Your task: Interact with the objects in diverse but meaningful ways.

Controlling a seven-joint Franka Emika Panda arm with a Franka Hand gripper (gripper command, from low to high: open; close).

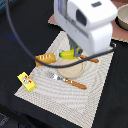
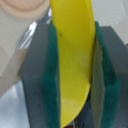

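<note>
gripper: the gripper (image 2: 75, 75) is closed down to the width of the banana (image 2: 74, 60), which stands lengthwise between the two green pads (image 2: 50, 80); both pads look pressed flat against its sides; in the exterior view the fingers show below the arm's white housing, and much of the banana (image 1: 66, 54), green tip outermost, sticks out to their left

banana, place: held over the plate (image 1: 70, 72), right of the bread loaf (image 1: 45, 58); whether it touches the plate I cannot tell

banana, handling: judged a light, hollow plastic toy, stiff and smooth-skinned, so likely to slip or swivel in a loose grip; the curved body gives flat pads little bearing; the present hold is near a tapering end, so it could squirt out

plate: round, pale, shallow, on the striped placemat (image 1: 55, 95); nothing visibly lies in it; a knife (image 1: 89, 59) rests at its far right rim, and a fork (image 1: 66, 80) with an orange handle lies just beside its near edge

bread loaf: orange-brown, on the placemat's far left, apart from the plate

yellow block (image 1: 26, 81): red-labelled, at the placemat's near left corner, well apart from the gripper

bowl (image 1: 122, 18): far right, off the placemat; contents cannot be seen

tomato: not in view
</note>
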